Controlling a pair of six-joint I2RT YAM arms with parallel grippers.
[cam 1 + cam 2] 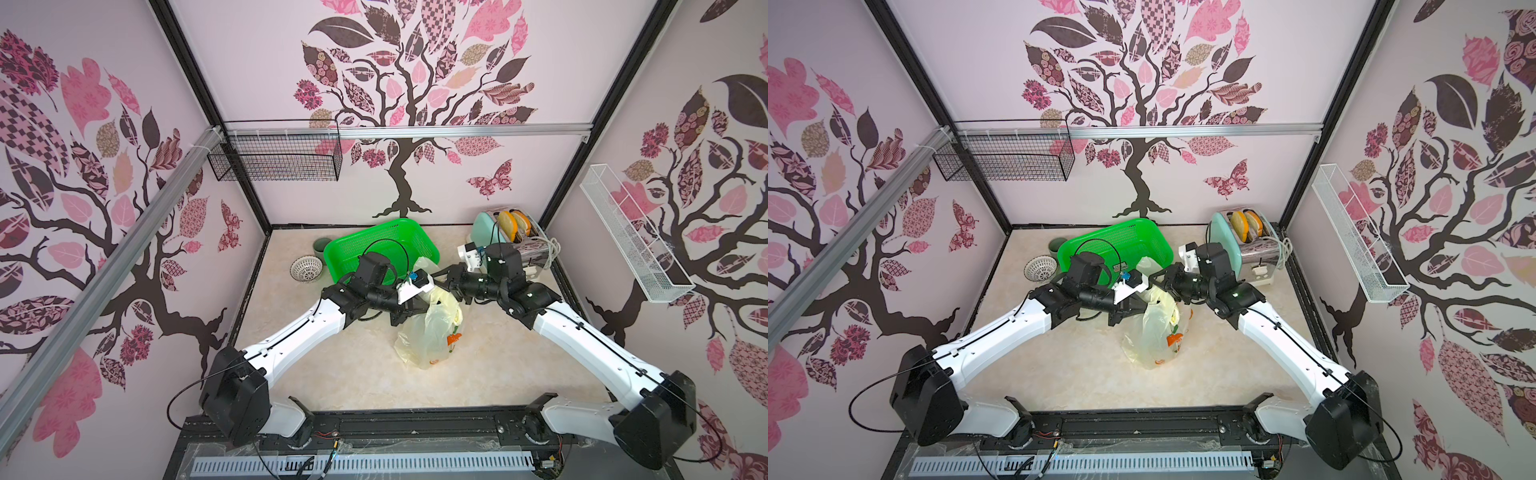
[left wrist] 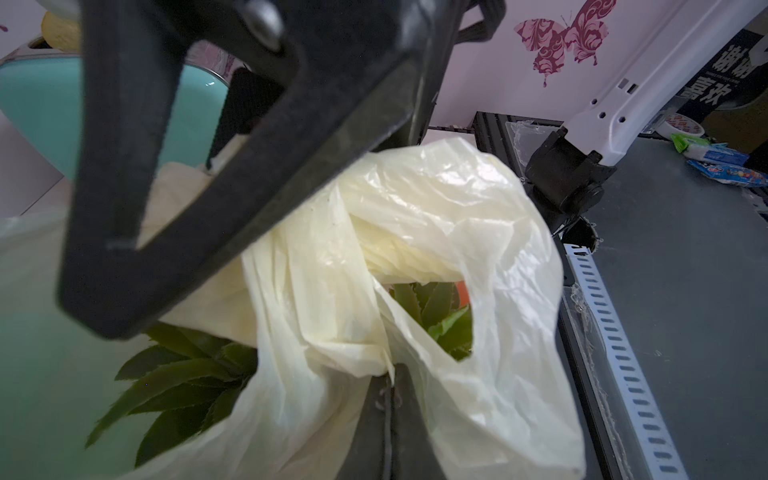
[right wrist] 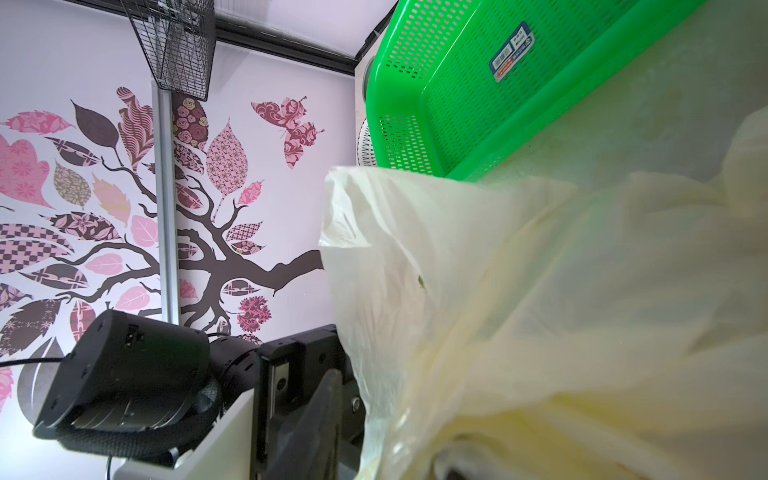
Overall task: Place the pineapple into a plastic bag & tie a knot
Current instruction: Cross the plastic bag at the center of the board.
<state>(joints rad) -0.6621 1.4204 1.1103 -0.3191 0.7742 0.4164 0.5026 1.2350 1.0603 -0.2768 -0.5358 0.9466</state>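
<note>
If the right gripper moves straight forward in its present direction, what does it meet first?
Most likely the plastic bag: its film fills the right wrist view ahead of the right gripper. It may touch already; depth is unclear.

1. The plastic bag (image 1: 1156,336) is standing mid-table, showing orange print;
2. The left gripper (image 1: 1140,309) is pointing in from nine o'clock, touching the bag's top; the right gripper (image 1: 1162,286) is pointing in from three o'clock, just beside it;
3. A green basket (image 1: 1138,237) is lying at the bag's eleven o'clock; a toaster (image 1: 1223,241) is sitting at one o'clock.
</note>
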